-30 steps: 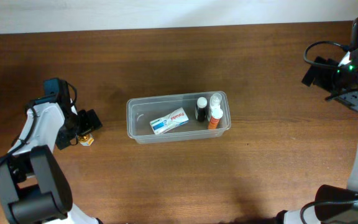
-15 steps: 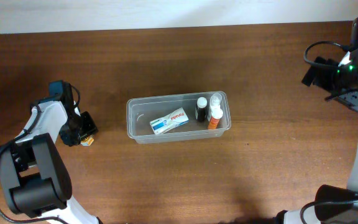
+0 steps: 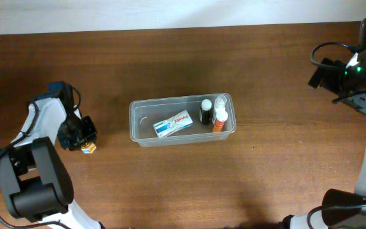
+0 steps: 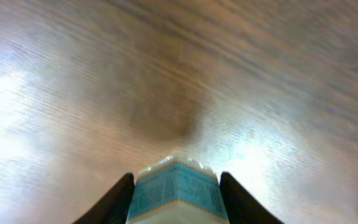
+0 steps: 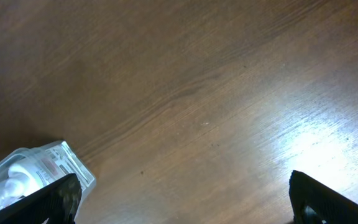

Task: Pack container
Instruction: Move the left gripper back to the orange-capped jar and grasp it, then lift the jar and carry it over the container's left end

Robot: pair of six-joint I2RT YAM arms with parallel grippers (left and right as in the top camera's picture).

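Note:
The clear plastic container (image 3: 133, 124) stands mid-table, and its corner (image 5: 74, 167) shows at the lower left of the right wrist view. Inside lie a white-and-blue box (image 3: 173, 123), a black bottle (image 3: 205, 112) and an orange bottle (image 3: 218, 121) beside a white one. Left of the container, my left gripper (image 3: 83, 136) is down at the table, shut on a small white pack with a blue label (image 4: 176, 190); both fingers (image 4: 114, 203) press against its sides. My right gripper (image 5: 185, 202) hangs open and holds nothing at the far right.
The brown wooden table (image 3: 265, 165) runs to a pale wall along the back edge. The right arm's cable and base (image 3: 354, 95) sit at the far right edge. The left arm's base (image 3: 33, 191) fills the front left corner.
The left gripper has shifted a little toward the front over the small pack and its jaws have closed onto it. The right arm and the container have not moved.

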